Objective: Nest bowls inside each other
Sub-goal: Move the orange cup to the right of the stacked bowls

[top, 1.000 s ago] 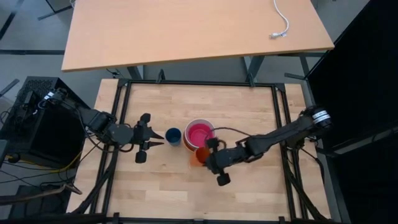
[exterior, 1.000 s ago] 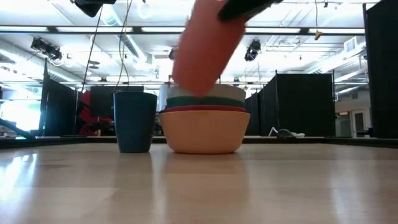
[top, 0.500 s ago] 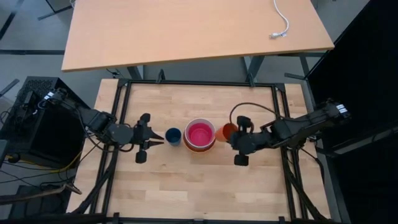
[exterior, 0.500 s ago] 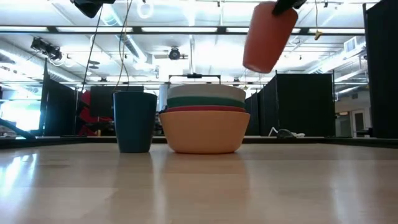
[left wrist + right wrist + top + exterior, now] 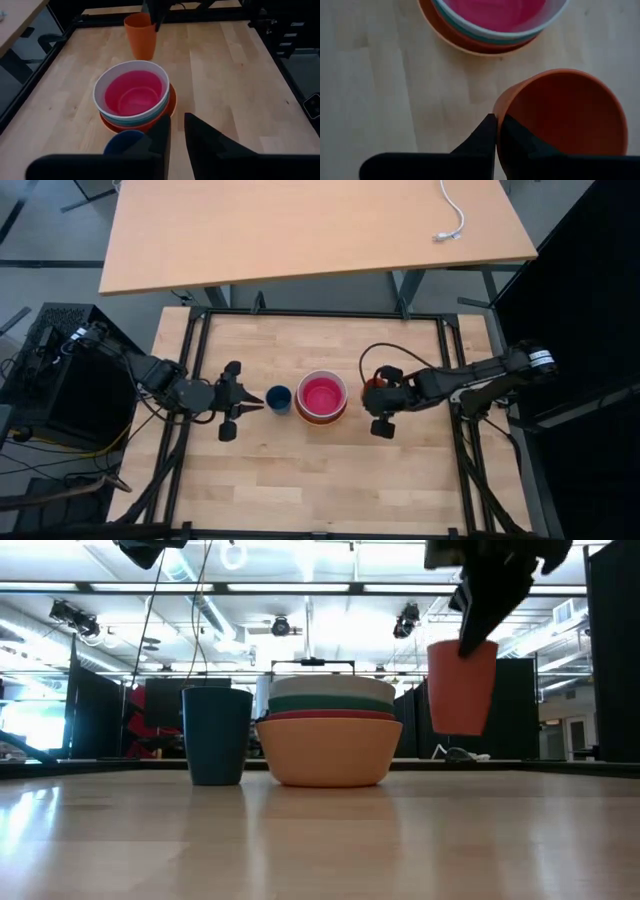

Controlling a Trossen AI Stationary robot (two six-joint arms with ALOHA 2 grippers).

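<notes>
The left gripper [image 5: 247, 403] was seen with its fingers nearly together and nothing between them, the dark blue cup [image 5: 279, 397] just ahead of its tips. Beyond that cup, the bowls [image 5: 321, 396] were found already nested in one stack, magenta-pink innermost. Further right, the right gripper [image 5: 372, 388] was clamped on the rim of the orange cup [image 5: 462, 686], held upright above the table. The nesting was judged complete; the orange cup was still being moved.

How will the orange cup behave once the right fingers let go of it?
The orange cup is tall and narrow, so it probably tips easily if nudged. It hangs above the table by a rim pinch from the right gripper, so it's likely light. It looks like stiff plastic, probably slippery.
</notes>
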